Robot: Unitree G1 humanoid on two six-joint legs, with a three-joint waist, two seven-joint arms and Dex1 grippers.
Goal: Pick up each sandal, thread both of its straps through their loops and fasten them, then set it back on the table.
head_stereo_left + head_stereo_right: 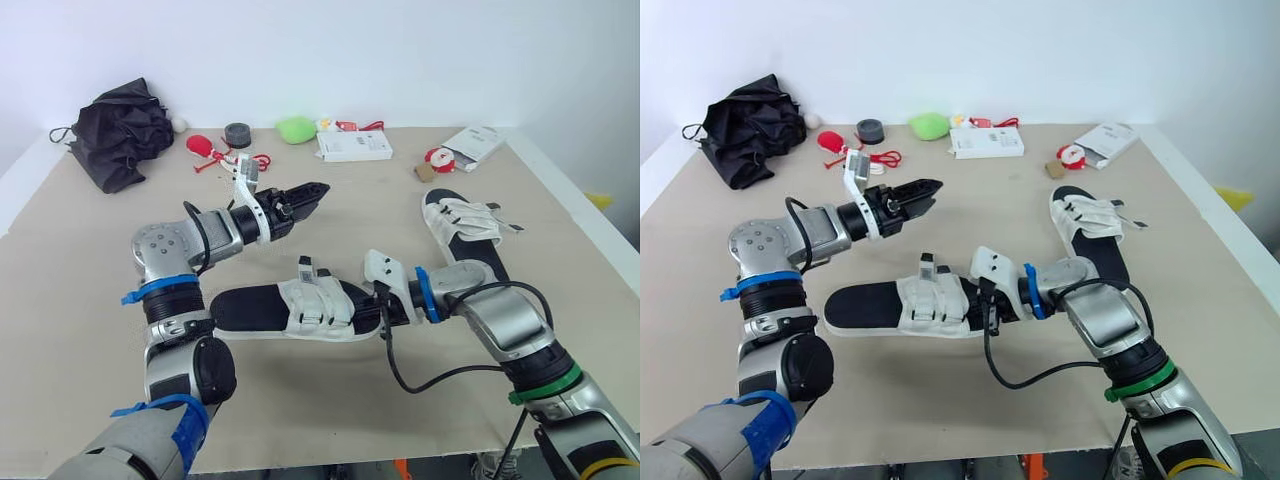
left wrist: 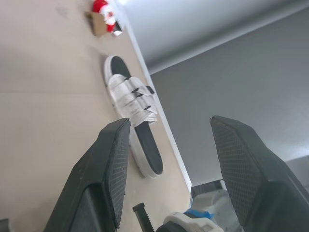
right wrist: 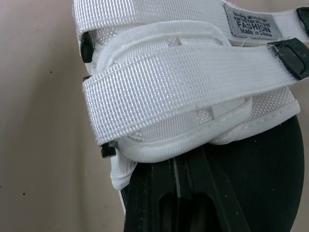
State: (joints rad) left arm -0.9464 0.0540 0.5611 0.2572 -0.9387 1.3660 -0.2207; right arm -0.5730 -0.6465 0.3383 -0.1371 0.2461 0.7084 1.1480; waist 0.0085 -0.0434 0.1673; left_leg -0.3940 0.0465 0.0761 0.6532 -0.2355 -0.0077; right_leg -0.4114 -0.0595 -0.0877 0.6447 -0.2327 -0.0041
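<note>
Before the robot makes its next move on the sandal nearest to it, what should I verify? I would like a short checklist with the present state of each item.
1. Left gripper open and empty: ok.
2. Right gripper at the end of the near sandal: ok.
3. Right gripper's hold firm: cannot tell.
4. Near sandal's straps fastened: ok, both go through their loops and are folded back.
5. Far sandal lying flat on the table: ok.
</note>
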